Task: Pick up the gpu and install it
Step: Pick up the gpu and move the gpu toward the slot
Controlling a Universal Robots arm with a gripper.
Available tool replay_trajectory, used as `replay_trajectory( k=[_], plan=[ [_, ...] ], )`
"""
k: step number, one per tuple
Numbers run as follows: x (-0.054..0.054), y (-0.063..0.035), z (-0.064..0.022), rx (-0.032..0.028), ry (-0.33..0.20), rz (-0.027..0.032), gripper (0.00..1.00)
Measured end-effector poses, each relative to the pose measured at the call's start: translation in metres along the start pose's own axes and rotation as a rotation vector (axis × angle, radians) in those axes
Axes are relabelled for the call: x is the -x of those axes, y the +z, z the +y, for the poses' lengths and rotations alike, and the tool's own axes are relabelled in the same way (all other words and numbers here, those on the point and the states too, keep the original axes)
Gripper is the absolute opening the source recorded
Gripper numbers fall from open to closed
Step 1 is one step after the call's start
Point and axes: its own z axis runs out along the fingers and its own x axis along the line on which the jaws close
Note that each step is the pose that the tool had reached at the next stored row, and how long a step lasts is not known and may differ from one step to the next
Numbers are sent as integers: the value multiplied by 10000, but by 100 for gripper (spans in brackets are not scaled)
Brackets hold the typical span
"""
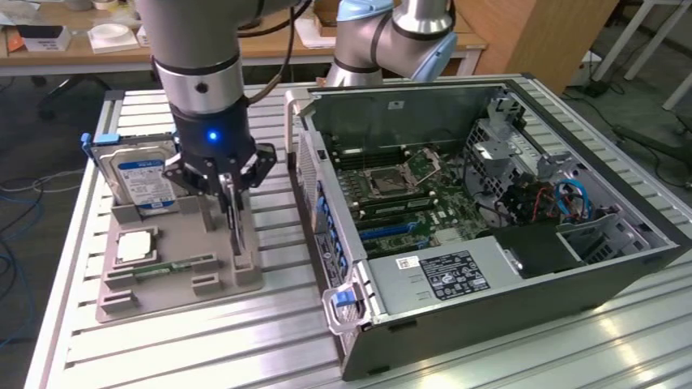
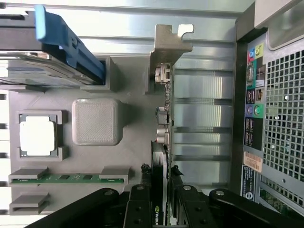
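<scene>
The gpu (image 1: pixel 235 232) hangs on edge just above a slot at the side of the grey holder (image 1: pixel 173 279) nearest the computer. My gripper (image 1: pixel 227 193) comes straight down on it. In the wrist view the gpu (image 2: pixel 161 142) is seen edge-on, with its silver end bracket (image 2: pixel 168 45) at the far end and its black cooler between my fingers (image 2: pixel 138 205). The gripper (image 2: pixel 160 208) is shut on the card's upper edge, one finger against each face. The card is just clear of the holder (image 2: pixel 133 142).
The holder carries a silver hard drive with a blue label (image 1: pixel 141 174), a processor chip (image 1: pixel 135 243) and a narrow green memory stick (image 1: pixel 162 267). The open computer case (image 1: pixel 324 186) lies to the exterior view's right, with its motherboard (image 1: pixel 395 190) exposed. A second arm (image 1: pixel 390 40) stands behind.
</scene>
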Motion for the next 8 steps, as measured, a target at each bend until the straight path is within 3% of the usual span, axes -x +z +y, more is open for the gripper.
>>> replay_trajectory(
  k=[8],
  plan=[
    [5,-194,6,7,0,-2,26]
  ],
)
